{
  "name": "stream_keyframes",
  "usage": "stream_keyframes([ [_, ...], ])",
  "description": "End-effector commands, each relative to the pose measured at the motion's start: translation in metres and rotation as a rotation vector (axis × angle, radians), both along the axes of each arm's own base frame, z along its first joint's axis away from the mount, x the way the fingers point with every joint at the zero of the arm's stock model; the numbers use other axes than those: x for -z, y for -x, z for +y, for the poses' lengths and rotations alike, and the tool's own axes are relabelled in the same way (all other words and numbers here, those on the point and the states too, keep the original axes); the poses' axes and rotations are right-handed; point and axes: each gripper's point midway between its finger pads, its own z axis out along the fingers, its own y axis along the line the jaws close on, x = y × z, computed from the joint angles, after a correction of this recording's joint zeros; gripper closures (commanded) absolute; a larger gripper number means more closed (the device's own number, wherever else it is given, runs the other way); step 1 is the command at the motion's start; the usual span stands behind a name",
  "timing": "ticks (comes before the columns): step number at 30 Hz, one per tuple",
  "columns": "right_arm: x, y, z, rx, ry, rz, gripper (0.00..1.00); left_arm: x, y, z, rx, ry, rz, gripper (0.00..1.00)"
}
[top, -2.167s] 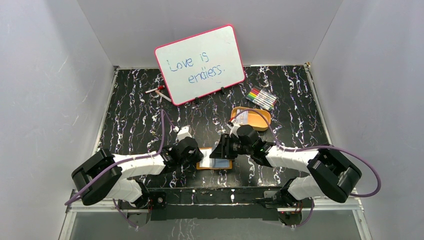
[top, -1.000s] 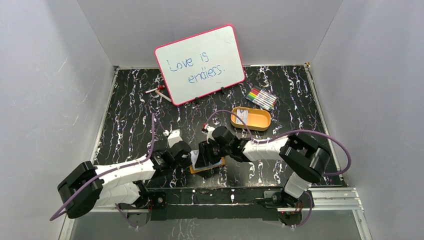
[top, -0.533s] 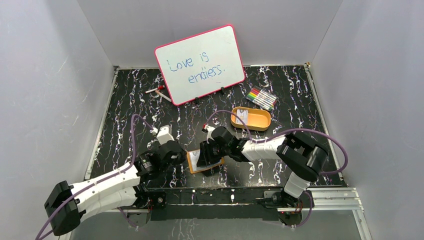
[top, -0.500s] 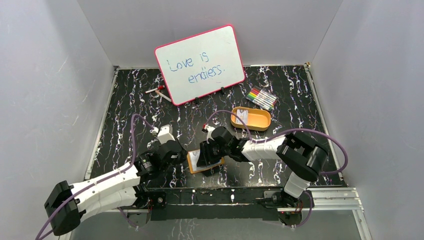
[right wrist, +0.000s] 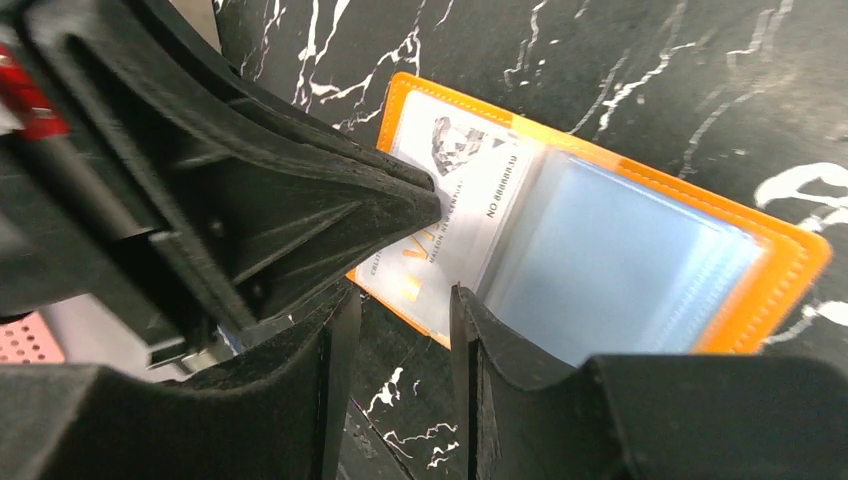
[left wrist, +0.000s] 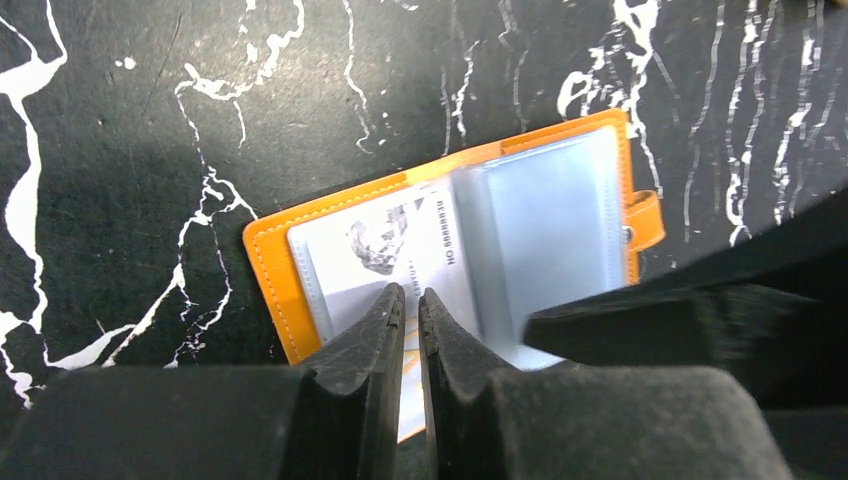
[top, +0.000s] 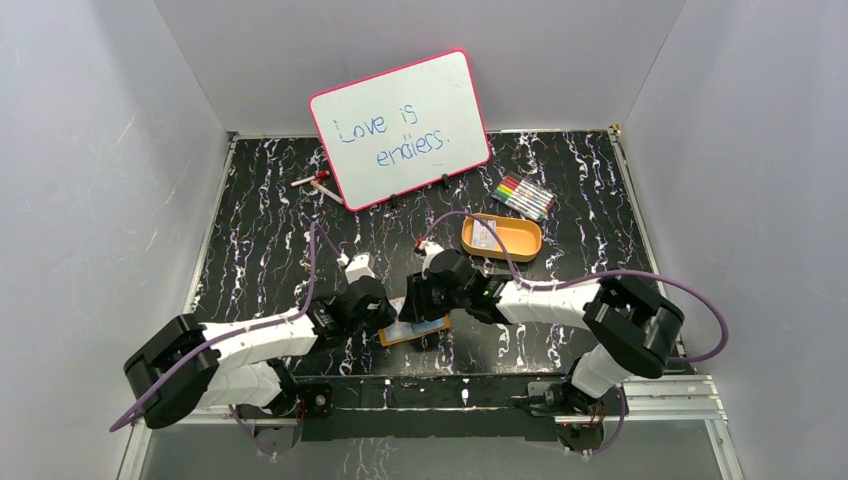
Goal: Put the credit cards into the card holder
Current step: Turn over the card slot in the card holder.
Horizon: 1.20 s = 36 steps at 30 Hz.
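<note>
L gripper (left wrist: 410, 300) low over the open card holder (left wrist: 268, 262), fingers pressed almost together w/ only a thin slit left, tips over the near part of a printed credit card (left wrist: 385, 240); actual contact can't be told. Credit card flat on the holder's page nearer the L arm, faint print and a small picture facing up. Card holder spread open on the black marbled surface (left wrist: 120, 150), close to the front edge btwn the two arms, clear sleeves (left wrist: 555, 210) on the other page, snap tab (left wrist: 648, 220) at its outer side. R gripper (right wrist: 402, 300) spread apart, nothing btwn its fingers, at the holder's near edge just beside the L gripper. Farther back: orange oval tray (top: 522, 252) w/ a pale card (top: 483, 232) inside, coloured markers (top: 522, 196), pink-rimmed whiteboard (top: 400, 125) propped at the rear.
</note>
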Motion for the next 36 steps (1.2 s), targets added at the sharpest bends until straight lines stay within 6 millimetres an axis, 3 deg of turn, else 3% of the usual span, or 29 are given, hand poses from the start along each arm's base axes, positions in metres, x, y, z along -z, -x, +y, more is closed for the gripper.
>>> stream_keyframes([
  [1,-0.011,-0.018,-0.017,0.133,0.027,-0.062,0.53,0.009,-0.001,0.002,-0.023,0.000,0.021,0.91],
  [5,0.009,-0.022,-0.038,0.189,0.110,-0.011,0.54,0.012,0.000,0.009,-0.034,-0.006,0.019,0.91],
  [11,0.024,-0.016,-0.053,0.208,0.137,0.015,0.54,0.013,-0.003,0.007,-0.017,-0.013,0.011,0.91],
  [22,0.028,-0.003,-0.070,0.245,0.117,0.049,0.55,0.009,-0.024,-0.009,0.032,-0.038,-0.013,0.91],
  [27,0.023,-0.005,-0.067,0.242,0.101,0.038,0.55,0.007,-0.031,-0.007,0.026,-0.030,-0.014,0.91],
  [36,-0.021,-0.022,-0.060,0.277,0.014,-0.043,0.46,-0.035,-0.032,-0.032,0.099,0.115,-0.041,0.89],
])
